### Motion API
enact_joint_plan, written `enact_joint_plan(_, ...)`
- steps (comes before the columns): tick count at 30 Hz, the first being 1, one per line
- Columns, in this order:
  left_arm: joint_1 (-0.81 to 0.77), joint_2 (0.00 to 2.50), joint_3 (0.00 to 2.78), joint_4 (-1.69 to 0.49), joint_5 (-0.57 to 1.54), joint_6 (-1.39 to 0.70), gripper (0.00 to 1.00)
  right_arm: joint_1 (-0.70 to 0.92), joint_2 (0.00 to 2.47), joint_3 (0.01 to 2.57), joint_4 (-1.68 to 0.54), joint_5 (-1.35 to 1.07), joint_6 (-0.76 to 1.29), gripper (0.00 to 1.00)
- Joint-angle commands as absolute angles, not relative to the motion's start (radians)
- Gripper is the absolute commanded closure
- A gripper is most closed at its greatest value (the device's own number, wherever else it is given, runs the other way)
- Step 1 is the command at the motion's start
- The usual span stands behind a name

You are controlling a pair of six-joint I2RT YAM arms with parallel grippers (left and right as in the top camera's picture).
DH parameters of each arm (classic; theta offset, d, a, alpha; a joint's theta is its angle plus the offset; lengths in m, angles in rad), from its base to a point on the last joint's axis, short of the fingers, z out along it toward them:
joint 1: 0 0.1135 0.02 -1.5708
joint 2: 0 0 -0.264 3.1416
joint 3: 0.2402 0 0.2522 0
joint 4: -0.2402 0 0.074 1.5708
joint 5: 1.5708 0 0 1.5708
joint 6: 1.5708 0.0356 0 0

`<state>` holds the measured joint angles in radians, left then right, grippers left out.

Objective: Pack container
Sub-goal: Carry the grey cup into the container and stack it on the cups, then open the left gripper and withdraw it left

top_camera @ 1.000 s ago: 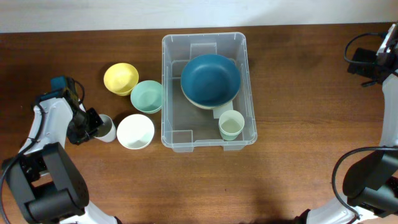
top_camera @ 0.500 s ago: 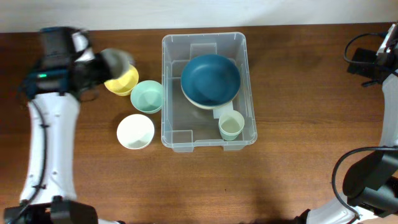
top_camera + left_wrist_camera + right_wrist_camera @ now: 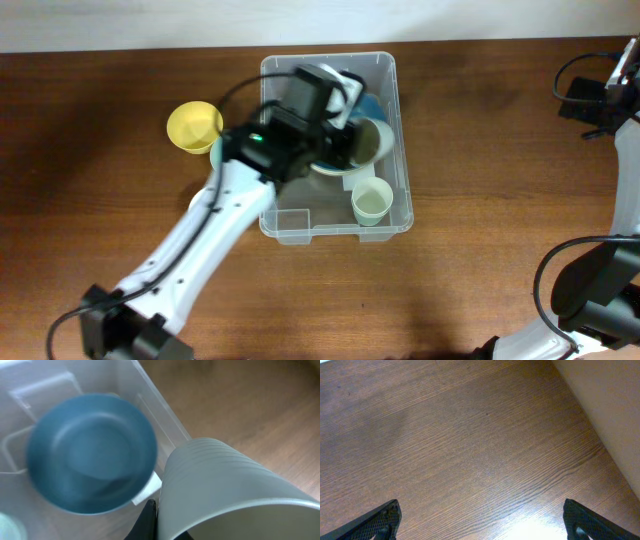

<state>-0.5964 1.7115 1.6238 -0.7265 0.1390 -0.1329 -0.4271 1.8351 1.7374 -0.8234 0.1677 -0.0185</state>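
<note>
Mid-table, the container (image 3: 300,232) sits open side up, long axis running from the robot's side to the far edge. Left gripper (image 3: 345,143) is over its far half, jaws clamped on a grey cup (image 3: 225,490) above the blue bowl (image 3: 90,452), inside the rim line. Pale green cup (image 3: 372,201) takes the near right corner; bare floor shows near left. Yellow bowl (image 3: 193,126) lies left of the container. Right gripper (image 3: 482,527) has jaws wide over the table (image 3: 470,435), well apart from the container.
</note>
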Motion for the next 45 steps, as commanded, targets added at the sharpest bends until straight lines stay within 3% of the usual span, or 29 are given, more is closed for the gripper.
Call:
enact_joint_plan(1, -0.637, 1.757, 1.625, -0.746, 0.054, -0.105, 0.99, -0.432, 1.811, 1.752, -0.823, 0.169, -0.006, 0.01)
enact_joint_plan(24, -0.693, 1.808, 1.625, -0.913, 0.059, -0.104, 0.99, -0.432, 1.811, 1.752, -0.823, 0.169, -0.006, 0.01)
enact_joint_plan(25, -0.696, 1.808, 1.625, -0.915, 0.059, -0.104, 0.96, -0.432, 1.811, 1.752, -0.823, 0.169, -0.006, 0.01)
enact_joint_plan(28, -0.699, 1.808, 1.625, -0.918, 0.059, -0.103, 0.58, -0.432, 1.811, 1.752, -0.823, 0.169, -0.006, 0.01)
enact_joint_plan(29, -0.699, 1.808, 1.625, -0.917, 0.057, -0.103, 0.53, -0.432, 1.811, 1.752, -0.823, 0.169, -0.006, 0.01)
enact_joint_plan(37, -0.636, 1.804, 1.69, -0.931, -0.128, -0.103, 0.52, -0.432, 1.811, 1.752, -0.823, 0.169, -0.006, 0.01)
enact_joint_plan(45, -0.376, 1.802, 1.855, -1.006, -0.278, -0.134, 0.51, -0.432, 1.811, 1.752, -0.823, 0.169, -0.006, 0.01)
